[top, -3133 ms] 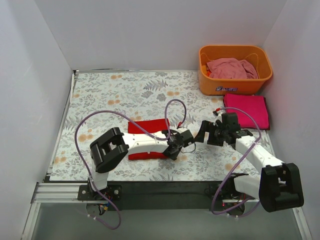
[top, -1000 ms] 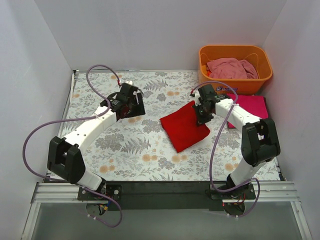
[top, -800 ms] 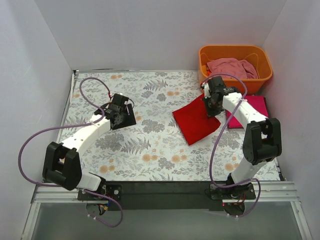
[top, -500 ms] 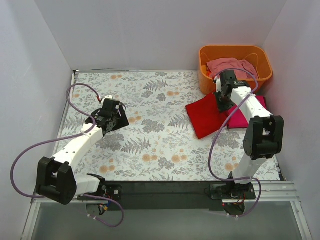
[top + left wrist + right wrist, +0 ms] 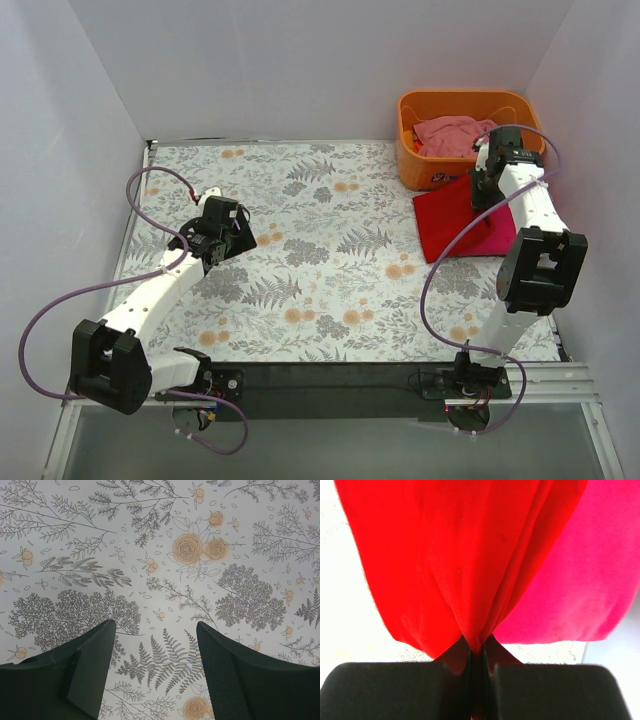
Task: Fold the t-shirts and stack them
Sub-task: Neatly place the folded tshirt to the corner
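The folded bright red t-shirt (image 5: 452, 217) (image 5: 445, 555) hangs pinched in my right gripper (image 5: 486, 183) (image 5: 477, 647), which is shut on its edge at the back right. It half covers the folded magenta-pink t-shirt (image 5: 505, 238) (image 5: 580, 575) lying on the table under it. The dusty pale pink t-shirt (image 5: 448, 134) lies crumpled in the orange basket. My left gripper (image 5: 215, 238) (image 5: 152, 630) hovers open over bare floral cloth at the left, holding nothing.
The orange plastic basket (image 5: 430, 172) stands at the back right corner, just behind the right gripper. White walls close in the floral tablecloth (image 5: 320, 260) on three sides. The right arm's purple cable (image 5: 440, 270) loops over the right part of the table.
My right gripper has carried the red t-shirt from the table's middle to the back right, over the magenta-pink one. The left arm has drawn back toward the left, still open.
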You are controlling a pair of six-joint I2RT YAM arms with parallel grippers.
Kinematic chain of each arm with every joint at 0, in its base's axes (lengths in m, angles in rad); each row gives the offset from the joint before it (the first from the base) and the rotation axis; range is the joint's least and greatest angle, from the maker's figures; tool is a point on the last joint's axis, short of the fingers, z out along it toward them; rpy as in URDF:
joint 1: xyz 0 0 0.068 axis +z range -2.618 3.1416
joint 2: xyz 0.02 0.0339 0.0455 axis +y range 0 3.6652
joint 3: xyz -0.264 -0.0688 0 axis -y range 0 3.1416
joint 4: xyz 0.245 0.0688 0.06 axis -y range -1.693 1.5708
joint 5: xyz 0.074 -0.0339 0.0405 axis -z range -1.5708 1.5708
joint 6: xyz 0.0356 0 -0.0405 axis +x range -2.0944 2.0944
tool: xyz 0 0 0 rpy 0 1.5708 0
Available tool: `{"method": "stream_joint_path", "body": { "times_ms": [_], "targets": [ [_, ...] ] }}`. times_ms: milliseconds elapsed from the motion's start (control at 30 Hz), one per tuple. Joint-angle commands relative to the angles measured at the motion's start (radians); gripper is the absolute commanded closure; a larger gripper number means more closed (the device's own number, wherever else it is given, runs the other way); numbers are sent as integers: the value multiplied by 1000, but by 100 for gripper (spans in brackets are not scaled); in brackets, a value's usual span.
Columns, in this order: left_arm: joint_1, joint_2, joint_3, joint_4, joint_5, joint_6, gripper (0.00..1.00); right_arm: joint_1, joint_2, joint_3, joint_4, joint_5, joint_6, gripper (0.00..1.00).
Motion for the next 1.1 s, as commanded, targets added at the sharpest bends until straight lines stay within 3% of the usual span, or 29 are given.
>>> {"method": "stream_joint_path", "body": {
  "times_ms": [0,433,700,1067],
  "targets": [
    [6,-36,-15,15,-24,-7,36,-12,-25,86,-8,-10,1,99],
    [7,-33,-24,23,-7,-4,35,-99,-6,244,-92,-63,3,99],
    [7,-30,-27,27,8,-2,36,-188,29,215,-87,-25,9,99],
    [7,-7,-27,29,25,-1,36,-194,148,238,-69,117,17,99]
  ]
}}
